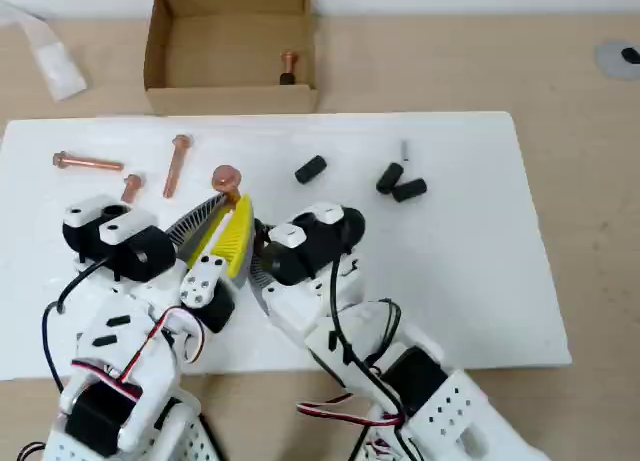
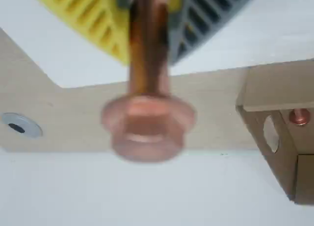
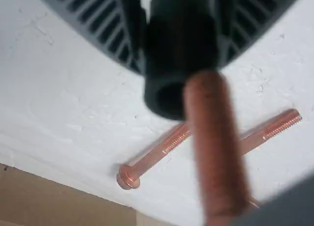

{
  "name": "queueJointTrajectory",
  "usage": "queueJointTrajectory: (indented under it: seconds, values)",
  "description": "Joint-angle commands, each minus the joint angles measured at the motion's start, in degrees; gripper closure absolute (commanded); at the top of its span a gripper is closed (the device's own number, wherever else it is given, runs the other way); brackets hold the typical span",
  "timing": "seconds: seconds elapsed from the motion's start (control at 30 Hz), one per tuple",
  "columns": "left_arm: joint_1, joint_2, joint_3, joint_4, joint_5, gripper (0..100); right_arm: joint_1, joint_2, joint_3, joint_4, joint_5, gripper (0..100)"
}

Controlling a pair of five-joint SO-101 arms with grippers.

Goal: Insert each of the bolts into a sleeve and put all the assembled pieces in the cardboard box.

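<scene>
Over the white board, the left gripper squeezes a shiny copper bolt between one yellow finger and one grey finger. Both fingers are ribbed like combs. The copper bolt is long and round, with a fat flat head like a button.

Close beside it, the right gripper pinches a black sleeve. It is a short, dull tube with a round hole at its end. The tip of the copper bolt sits at the rim of that hole, a bit to one side.

Three loose bolts lie flat on the board near the left arm. They are thin, with tiny ridges near the ends. Three loose sleeves lie further along the board, two of them right next to each other.

Past the board, on the wooden table, stands the cardboard box. It is brown and open on top. Inside it, by one wall, is one finished piece, a copper-coloured bolt stuck in a dark sleeve.
</scene>
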Motion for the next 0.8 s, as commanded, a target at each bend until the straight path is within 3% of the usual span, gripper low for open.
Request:
queueJointTrajectory:
  seconds: [0.0, 0.2, 0.43, 0.77]
  values:
    - [0.3, 0.0, 0.4, -4.8, 0.1, 99, -1.0, -1.6, -4.0, -1.8, -0.5, 98.8]
    - [0.4, 0.0, 3.5, -8.5, 0.0, 99, -1.0, -1.6, -3.8, -1.6, -0.5, 98.8]
    - [0.4, 0.0, 3.9, -8.1, -4.7, 99, -1.0, -1.6, -3.6, -1.8, -0.5, 98.8]
    - [0.4, 0.0, 3.2, -6.9, -4.8, 99, -1.0, -1.5, -3.6, -1.8, -0.5, 98.8]
